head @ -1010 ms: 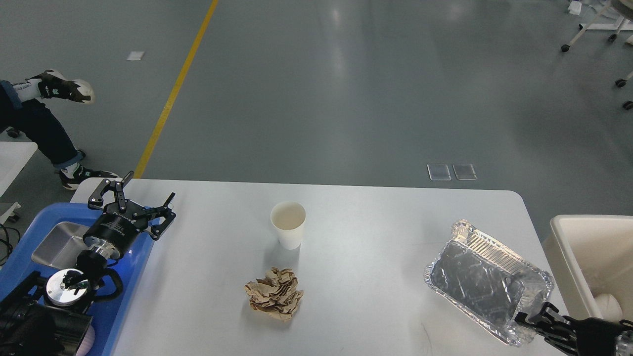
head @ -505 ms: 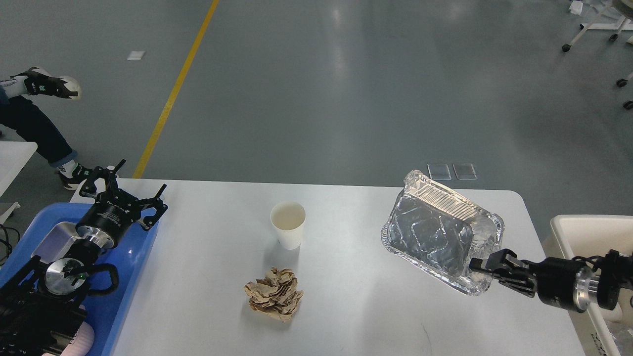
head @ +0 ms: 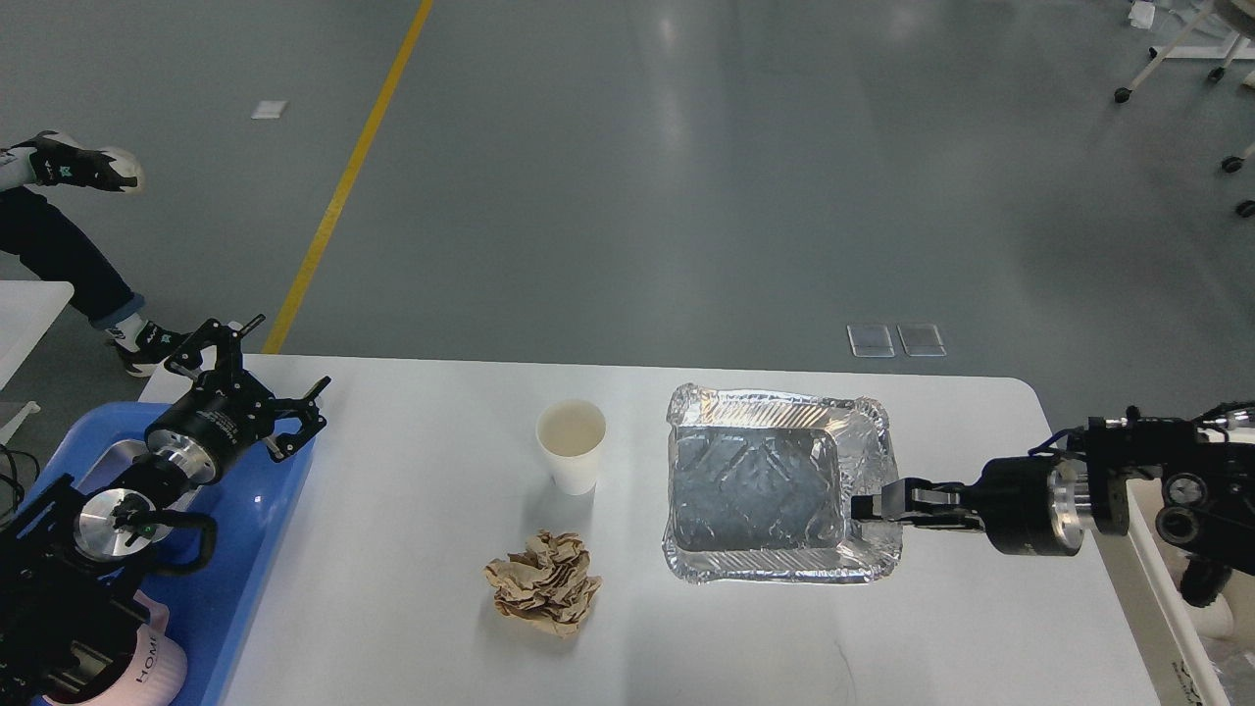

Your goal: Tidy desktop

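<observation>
The desktop (head: 412, 549) is a white-grey tabletop with rounded corners. On it stand a white paper cup (head: 571, 446) and a crumpled brown paper ball (head: 543, 582). My right gripper (head: 876, 509) is shut on the right rim of a silver foil tray (head: 760, 485), held level over the table's middle right, just right of the cup. My left gripper (head: 245, 378) is open and empty above the table's far left corner, over the blue tray (head: 260, 529).
The blue tray at the left holds a steel container (head: 103, 471) and a pink cup (head: 147, 677). A beige bin (head: 1152, 588) stands off the table's right edge, behind my right arm. A seated person's legs (head: 59, 245) are at the far left.
My right gripper has carried the foil tray left and levelled it out, from the right edge near the bin to beside the cup. My left gripper has drawn back slightly to the left.
</observation>
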### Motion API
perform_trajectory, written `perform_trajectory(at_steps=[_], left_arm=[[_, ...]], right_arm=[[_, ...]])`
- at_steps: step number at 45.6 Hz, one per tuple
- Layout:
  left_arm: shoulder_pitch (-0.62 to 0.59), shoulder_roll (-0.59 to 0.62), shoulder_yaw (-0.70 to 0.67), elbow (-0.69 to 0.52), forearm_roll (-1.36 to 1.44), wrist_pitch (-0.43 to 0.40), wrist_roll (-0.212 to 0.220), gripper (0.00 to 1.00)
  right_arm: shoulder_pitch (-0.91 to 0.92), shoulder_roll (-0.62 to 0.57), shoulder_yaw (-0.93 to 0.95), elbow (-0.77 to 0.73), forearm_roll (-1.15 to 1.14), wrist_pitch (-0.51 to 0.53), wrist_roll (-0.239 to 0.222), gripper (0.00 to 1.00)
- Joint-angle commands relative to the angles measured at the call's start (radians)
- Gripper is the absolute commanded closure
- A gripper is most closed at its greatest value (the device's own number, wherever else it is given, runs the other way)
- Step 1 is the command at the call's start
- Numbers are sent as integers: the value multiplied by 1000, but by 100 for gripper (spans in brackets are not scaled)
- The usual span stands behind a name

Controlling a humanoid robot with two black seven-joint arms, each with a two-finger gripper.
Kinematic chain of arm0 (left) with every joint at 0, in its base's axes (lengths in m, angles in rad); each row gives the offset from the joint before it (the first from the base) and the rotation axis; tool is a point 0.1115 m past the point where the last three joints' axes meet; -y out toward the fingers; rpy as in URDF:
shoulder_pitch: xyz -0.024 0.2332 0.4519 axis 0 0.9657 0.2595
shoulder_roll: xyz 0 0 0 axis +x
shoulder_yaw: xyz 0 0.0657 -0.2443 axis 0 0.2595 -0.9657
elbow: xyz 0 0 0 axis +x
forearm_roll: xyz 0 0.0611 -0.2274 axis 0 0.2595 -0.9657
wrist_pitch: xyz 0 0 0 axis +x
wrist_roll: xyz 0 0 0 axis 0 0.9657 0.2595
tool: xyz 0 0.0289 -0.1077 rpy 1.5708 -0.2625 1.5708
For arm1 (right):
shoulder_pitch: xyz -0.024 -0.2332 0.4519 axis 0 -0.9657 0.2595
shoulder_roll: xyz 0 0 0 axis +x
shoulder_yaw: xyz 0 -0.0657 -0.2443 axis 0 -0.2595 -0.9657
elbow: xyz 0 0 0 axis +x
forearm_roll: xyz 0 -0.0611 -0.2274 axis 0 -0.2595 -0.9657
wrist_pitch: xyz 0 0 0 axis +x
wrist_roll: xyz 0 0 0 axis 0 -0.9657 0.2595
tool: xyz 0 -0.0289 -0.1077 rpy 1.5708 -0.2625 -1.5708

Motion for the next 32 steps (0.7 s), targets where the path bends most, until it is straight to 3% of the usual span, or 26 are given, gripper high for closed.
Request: perform_trajectory(at_steps=[1, 18, 32], left_arm=[[-2, -1, 5, 0, 0, 0, 0, 2], [-1, 3, 5, 0, 2, -1, 2, 2], [-18, -3, 6, 0, 3, 2, 5, 2]], right_arm=[[97, 67, -108, -62, 4, 6, -2, 100], [151, 178, -168, -229, 88, 167, -53, 100], [140, 187, -165, -245, 115, 173, -53, 100]])
